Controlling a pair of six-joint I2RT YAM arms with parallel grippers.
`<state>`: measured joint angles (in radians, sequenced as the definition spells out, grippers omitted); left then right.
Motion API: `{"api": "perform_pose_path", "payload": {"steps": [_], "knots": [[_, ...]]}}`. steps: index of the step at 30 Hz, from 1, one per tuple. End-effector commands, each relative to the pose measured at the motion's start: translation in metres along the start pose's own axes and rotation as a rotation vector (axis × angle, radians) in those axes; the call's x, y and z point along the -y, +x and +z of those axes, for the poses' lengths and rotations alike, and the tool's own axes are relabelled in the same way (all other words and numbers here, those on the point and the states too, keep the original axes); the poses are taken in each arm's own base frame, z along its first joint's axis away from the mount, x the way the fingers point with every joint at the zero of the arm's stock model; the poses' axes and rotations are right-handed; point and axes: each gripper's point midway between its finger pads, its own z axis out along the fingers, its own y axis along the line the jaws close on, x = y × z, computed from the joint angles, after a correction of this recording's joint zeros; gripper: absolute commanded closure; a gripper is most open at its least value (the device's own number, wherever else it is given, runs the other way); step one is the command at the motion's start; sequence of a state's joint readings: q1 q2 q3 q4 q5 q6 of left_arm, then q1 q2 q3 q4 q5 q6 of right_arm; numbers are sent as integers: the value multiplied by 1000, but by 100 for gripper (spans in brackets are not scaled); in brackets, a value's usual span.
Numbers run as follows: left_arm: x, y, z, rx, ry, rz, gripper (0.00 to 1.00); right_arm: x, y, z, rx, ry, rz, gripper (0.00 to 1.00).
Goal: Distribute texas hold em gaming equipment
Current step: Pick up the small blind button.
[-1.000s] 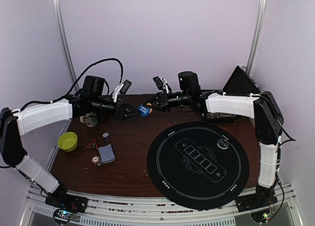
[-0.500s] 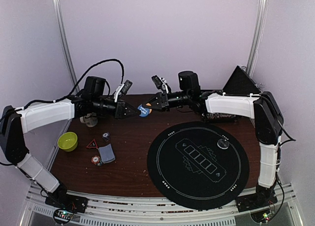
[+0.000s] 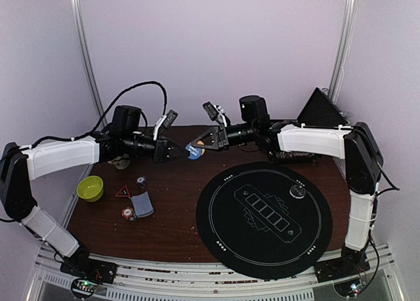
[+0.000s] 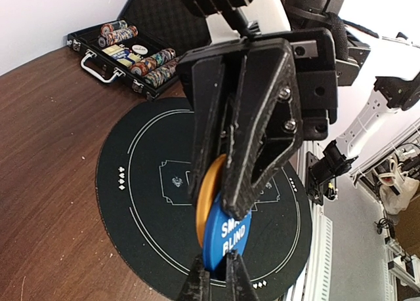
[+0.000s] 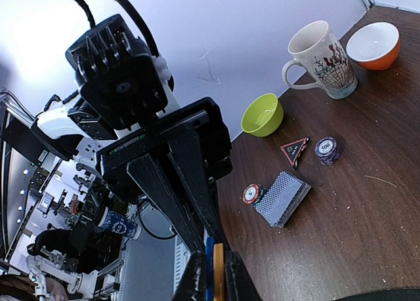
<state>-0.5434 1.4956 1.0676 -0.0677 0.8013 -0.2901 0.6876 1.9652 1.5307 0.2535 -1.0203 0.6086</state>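
Note:
Above the table's back middle, my two grippers meet tip to tip. A blue disc (image 4: 228, 234) marked SMALL BLIND and an orange disc (image 4: 207, 197) are stacked face to face. My right gripper (image 5: 216, 282) is shut on the pair, one finger on each outer face. My left gripper (image 4: 218, 286) is shut on the blue disc's lower edge. From above, the discs (image 3: 195, 150) show between the left gripper (image 3: 186, 153) and the right gripper (image 3: 199, 145). A card deck (image 3: 142, 204), a red-white chip (image 3: 128, 213) and a purple chip stack (image 3: 141, 181) lie at the left.
A triangular marker (image 3: 123, 192), a green bowl (image 3: 90, 188) and a mug (image 5: 323, 60) stand at the left, an orange bowl (image 5: 374, 45) behind. A round black mat (image 3: 264, 212) carries a small disc (image 3: 297, 191). An open chip case (image 4: 125, 52) sits at the back right.
My left gripper has moved right to the discs and closed on the blue one. The right gripper still holds the pair and has barely shifted.

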Motion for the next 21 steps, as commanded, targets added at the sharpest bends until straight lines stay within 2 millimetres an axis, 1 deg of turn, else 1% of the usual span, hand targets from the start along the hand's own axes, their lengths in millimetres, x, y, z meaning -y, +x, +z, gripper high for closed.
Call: {"api": "perform_pose_path", "payload": {"steps": [1,3,5,7,8,10,12,14,18,21], "knots": [[3,-4,-3,33,-5,88,100,20,-4,-19,22,85,64,99],[-4,3,2,24,-9,57,100,27,0,-21,18,101,68,99],[-11,10,10,8,-11,23,100,43,16,-25,-4,145,89,99],[-19,18,20,-7,-13,6,100,61,35,-29,-31,193,112,99],[-25,22,26,-10,-19,0,100,70,46,-30,-43,207,128,99],[-39,30,37,-24,-27,-17,100,87,60,-35,-54,229,160,98],[-56,45,52,-58,-39,-31,100,101,65,-42,-43,240,174,99],[-73,54,63,-76,-62,-30,100,117,68,-49,-26,257,183,98],[-94,67,84,-105,-58,-40,100,148,82,-57,-39,281,225,97],[-111,83,97,-141,-75,-53,100,169,98,-60,-67,296,249,95]]}}
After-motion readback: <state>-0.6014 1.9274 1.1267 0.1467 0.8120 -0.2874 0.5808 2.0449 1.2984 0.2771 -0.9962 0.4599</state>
